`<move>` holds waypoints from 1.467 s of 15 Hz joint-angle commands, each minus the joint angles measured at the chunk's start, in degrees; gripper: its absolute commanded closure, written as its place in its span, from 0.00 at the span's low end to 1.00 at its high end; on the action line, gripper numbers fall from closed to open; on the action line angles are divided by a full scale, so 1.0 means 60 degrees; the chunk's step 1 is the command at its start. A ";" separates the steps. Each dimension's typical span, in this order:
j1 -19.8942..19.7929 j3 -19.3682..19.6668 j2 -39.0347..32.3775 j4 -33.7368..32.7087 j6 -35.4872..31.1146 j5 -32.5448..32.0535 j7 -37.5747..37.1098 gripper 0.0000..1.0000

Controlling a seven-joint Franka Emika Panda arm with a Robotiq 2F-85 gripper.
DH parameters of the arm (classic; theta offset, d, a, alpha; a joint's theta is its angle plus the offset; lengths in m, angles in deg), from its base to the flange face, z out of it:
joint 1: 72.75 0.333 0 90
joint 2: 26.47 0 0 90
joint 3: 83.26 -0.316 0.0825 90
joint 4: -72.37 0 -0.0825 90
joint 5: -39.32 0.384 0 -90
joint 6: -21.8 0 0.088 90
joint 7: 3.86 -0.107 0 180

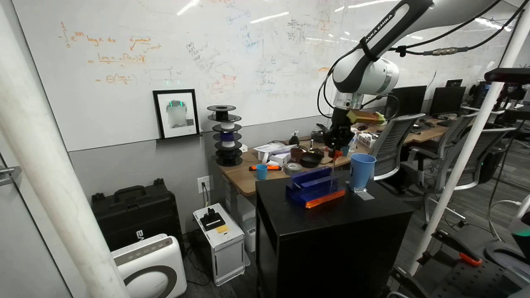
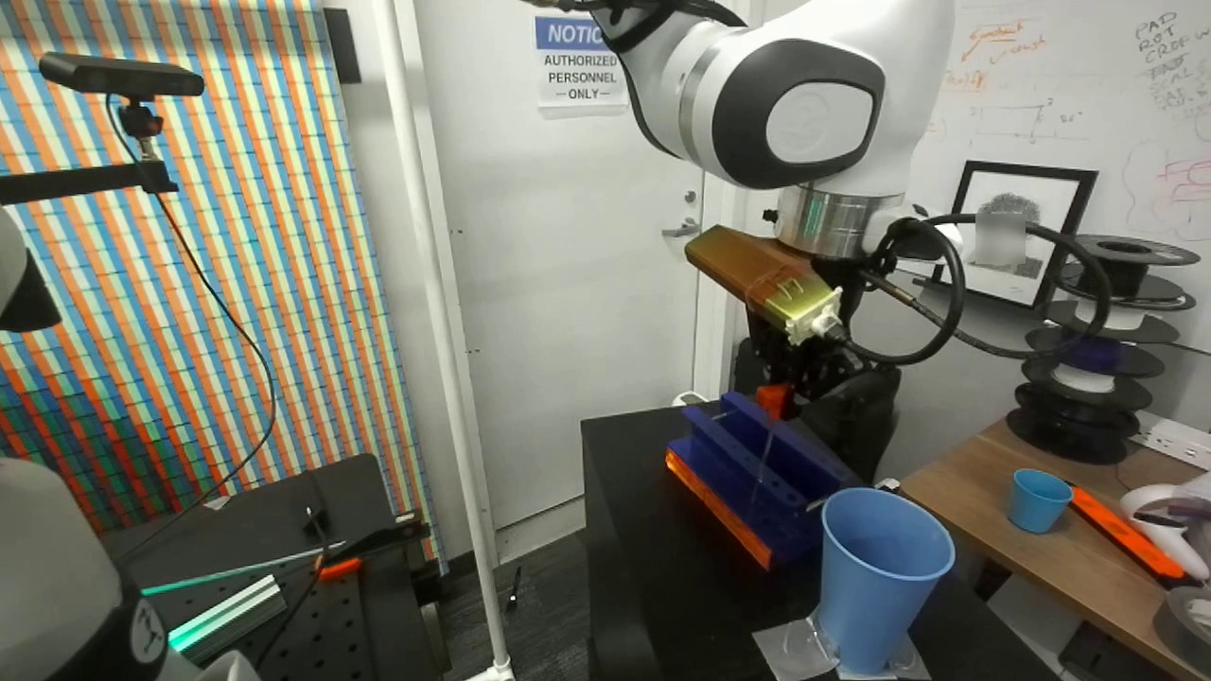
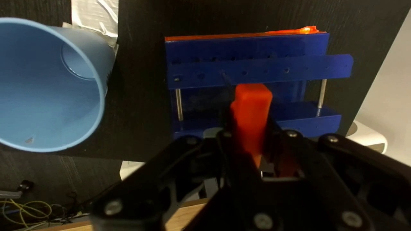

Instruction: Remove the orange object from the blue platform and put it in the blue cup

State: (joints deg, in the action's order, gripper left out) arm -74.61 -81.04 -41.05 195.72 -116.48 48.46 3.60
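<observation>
"What sort of place is this?"

"A lab: there's a robot arm point(image 1: 368, 75), a whiteboard point(image 1: 174, 54) scrawled with handwritten equations point(image 1: 101, 39), and a notice point(image 2: 581, 78) reading 'Authorized Personnel Only'."

"Those chairs point(image 1: 391, 149) look like office ones, though."

"Partly an office, yes: black computer monitors point(image 1: 408, 99) stand near them."

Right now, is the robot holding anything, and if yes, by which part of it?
Yes: the orange object, by its thick end, clasped between the fingers. Its thin shaft points down in both exterior views.
</observation>
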 commanded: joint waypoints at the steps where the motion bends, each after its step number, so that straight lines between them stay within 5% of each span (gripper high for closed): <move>1: -0.0228 -0.0194 0.0973 0.0103 0.0740 0.0156 0.0344 0.90; 8: -0.0025 -0.0122 0.2715 0.0264 0.2115 -0.0173 0.0359 0.89; 14: -0.0252 0.0070 0.4198 0.0373 0.2200 -0.2125 -0.0582 0.89; 22: -0.0733 0.0575 0.3484 0.0941 0.1097 -0.2393 -0.0764 0.90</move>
State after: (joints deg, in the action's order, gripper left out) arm -78.50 -77.99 -17.83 200.41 -106.41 35.39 0.64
